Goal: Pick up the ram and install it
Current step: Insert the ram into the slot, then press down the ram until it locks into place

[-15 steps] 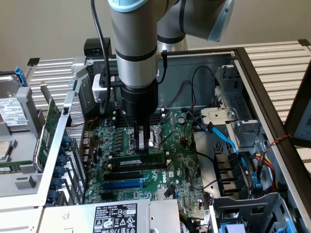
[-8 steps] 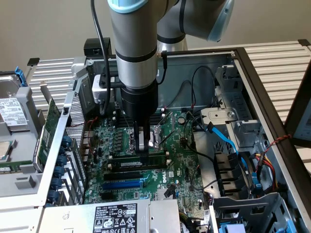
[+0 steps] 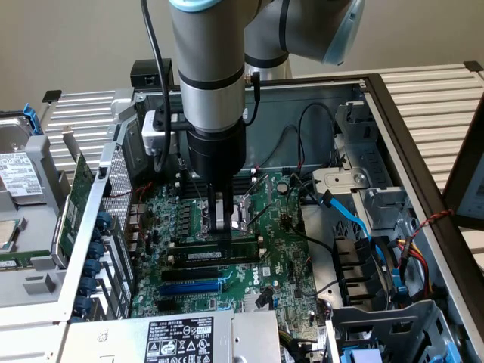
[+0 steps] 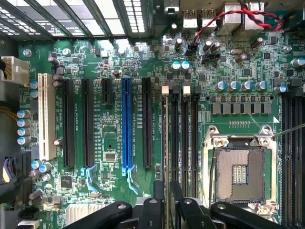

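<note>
The ram is a thin green stick with dark chips and a small white label. It stands on edge in a black memory slot on the motherboard, beside the CPU socket. My gripper comes straight down onto its top edge, near the middle, fingers open just above it. In the wrist view the ram runs edge-on as a thin line along the slot nearest the expansion slots. My gripper holds its two black fingers open above it.
Three empty black memory slots lie beside the ram, then the open CPU socket. A blue expansion slot and black ones sit on the other side. A power supply, blue cables and drive bays crowd the case.
</note>
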`<state>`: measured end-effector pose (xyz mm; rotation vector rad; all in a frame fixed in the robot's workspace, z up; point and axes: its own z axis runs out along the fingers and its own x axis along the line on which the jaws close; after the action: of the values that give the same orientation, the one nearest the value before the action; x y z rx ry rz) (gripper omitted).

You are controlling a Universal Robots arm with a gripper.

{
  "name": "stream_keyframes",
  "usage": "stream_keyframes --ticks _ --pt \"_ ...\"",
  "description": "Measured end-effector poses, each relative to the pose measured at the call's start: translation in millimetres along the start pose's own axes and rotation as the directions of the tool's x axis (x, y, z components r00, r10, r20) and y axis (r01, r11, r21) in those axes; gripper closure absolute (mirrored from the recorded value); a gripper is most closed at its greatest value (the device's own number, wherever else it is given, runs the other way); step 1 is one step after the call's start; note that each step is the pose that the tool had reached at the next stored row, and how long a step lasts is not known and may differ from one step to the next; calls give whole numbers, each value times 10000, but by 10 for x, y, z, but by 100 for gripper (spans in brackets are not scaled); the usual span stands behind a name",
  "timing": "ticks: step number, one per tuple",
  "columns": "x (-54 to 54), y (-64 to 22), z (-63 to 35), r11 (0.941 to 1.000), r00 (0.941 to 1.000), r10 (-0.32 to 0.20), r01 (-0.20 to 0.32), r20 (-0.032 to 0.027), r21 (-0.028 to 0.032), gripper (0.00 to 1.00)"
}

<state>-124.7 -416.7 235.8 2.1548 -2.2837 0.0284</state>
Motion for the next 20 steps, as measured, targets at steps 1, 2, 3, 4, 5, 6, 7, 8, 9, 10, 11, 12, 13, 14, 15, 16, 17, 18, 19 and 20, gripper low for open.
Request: stream_keyframes --ticks 1,2,3,4,5,6,7,8,9,10,11,12,13,14,15,16,17,18,19,20 --pt "0 2 -12 10000 10000 1 -1 -1 -1 80" --pt "1 3 -25 10000 10000 0 0 0 0 80" --pt "2 4 -37 10000 10000 -1 1 0 0 80" --pt "2 6 -48 10000 10000 0 0 0 0 80" --pt "3 9 -55 10000 10000 2 -2 0 0 80" --pt "4 10 -59 10000 10000 1 -1 0 0 80" --pt "5 10 -60 10000 10000 1 -1 1 1 80" --pt "5 10 -60 10000 10000 0 0 2 1 80" --pt "5 10 -60 10000 10000 0 0 2 1 80" --pt "5 11 -61 10000 10000 0 0 -1 0 80" --pt "5 12 -61 10000 10000 1 -1 -1 0 80" --pt "6 12 -61 10000 10000 1 -1 -1 -1 80" --pt "5 12 -61 10000 10000 0 0 0 0 80" --pt "5 15 -62 10000 10000 1 -1 -3 0 80" --pt "6 17 -64 10000 10000 2 -2 -6 -2 80" --pt "7 17 -71 10000 10000 0 0 -8 -6 80" --pt "7 18 -79 10000 10000 0 0 -6 -16 80" --pt "7 20 -87 10000 10000 0 0 -6 -26 80" --pt "8 21 -96 10000 10000 -1 1 -7 -37 80" --pt "8 24 -104 10000 10000 -1 1 -8 -48 80"
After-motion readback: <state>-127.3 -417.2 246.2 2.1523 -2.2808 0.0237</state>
